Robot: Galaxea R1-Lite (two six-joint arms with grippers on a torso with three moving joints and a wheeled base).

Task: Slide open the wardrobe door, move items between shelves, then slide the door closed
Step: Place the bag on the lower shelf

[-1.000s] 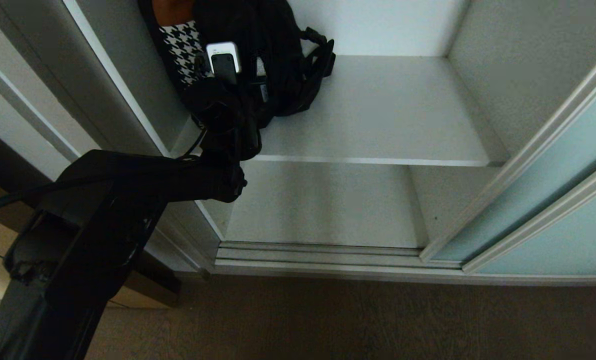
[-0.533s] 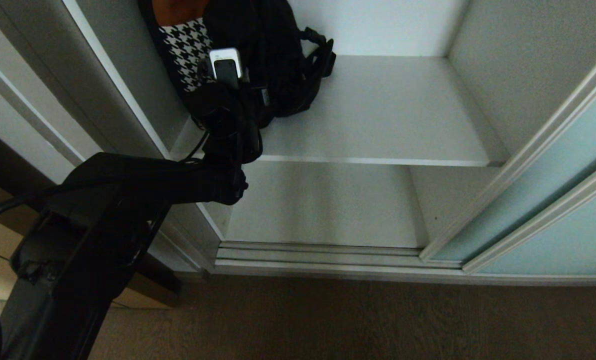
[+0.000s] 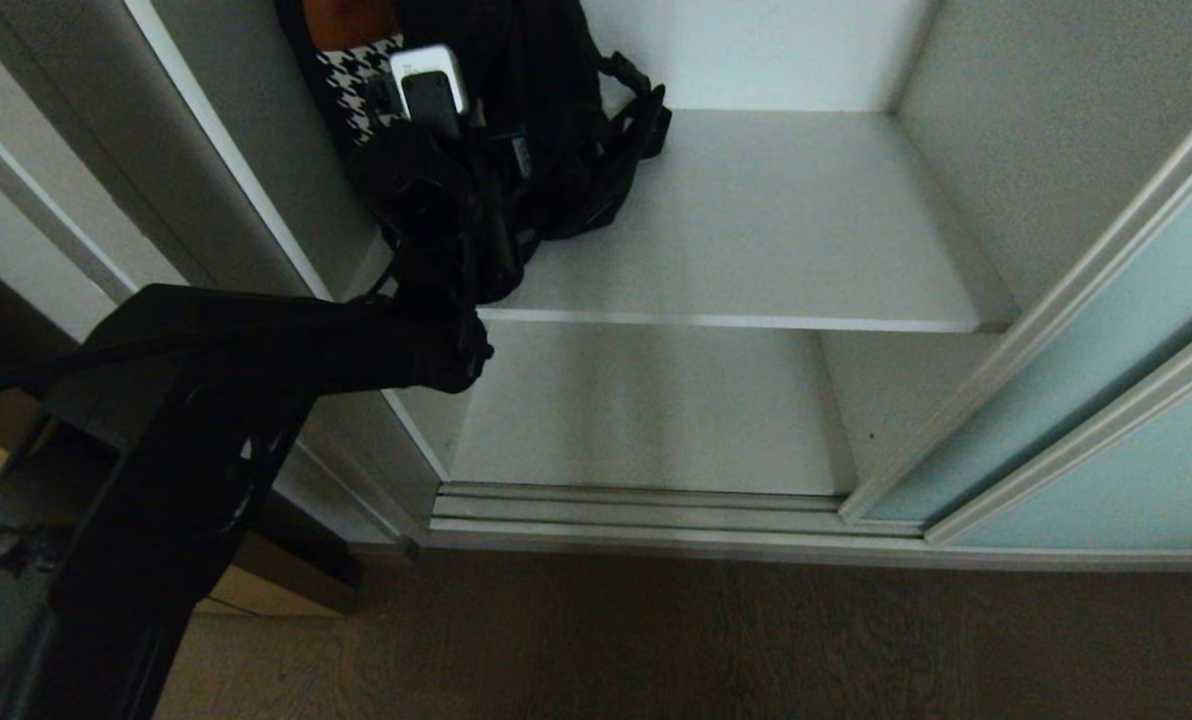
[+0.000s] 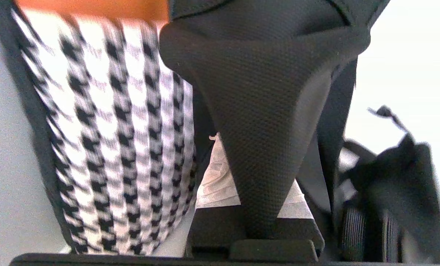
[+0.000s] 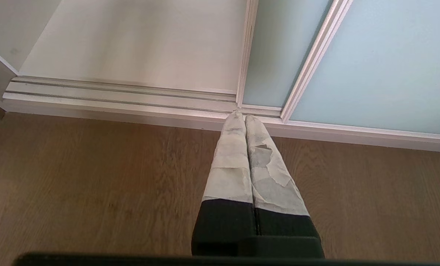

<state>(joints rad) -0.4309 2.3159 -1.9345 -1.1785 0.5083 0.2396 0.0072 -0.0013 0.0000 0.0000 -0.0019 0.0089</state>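
The left gripper (image 4: pixel 257 184) has its fingers (image 4: pixel 220 184) pressed together on a fold of black woven fabric, a strap or flap of the black strappy bundle (image 3: pixel 556 130); the cloth fans out wide just beyond the fingertips and hides one finger almost wholly. To one side of the fingers, touching the pinched fabric, stands the houndstooth piece (image 4: pixel 120 147), a soft panel of black-and-white check with a dark border, topped by a band of orange. To the other side of the fingers lie more black straps and a ribbed buckle-like part, blurred. In the head view a small white block (image 3: pixel 426 80) with a dark face sits above the left wrist, against the bundle. All of this rests at the left back corner of the upper shelf (image 3: pixel 756 230), a matte grey board with a thin white front edge; the rest of that board lies beyond the fingers to the right. The lower shelf (image 3: pixel 646 410) lies beneath.

The right gripper (image 5: pixel 244 155) hangs over the brown wood floor (image 5: pixel 94 184), its taped fingers closed flat against each other with nothing between them. Just past their tips runs the ribbed silver floor track (image 5: pixel 113 96), and beyond it, to the side, the sliding wardrobe door (image 5: pixel 371 55), frosted pale aqua glass in a slim silver frame, stands pushed aside from the opening.
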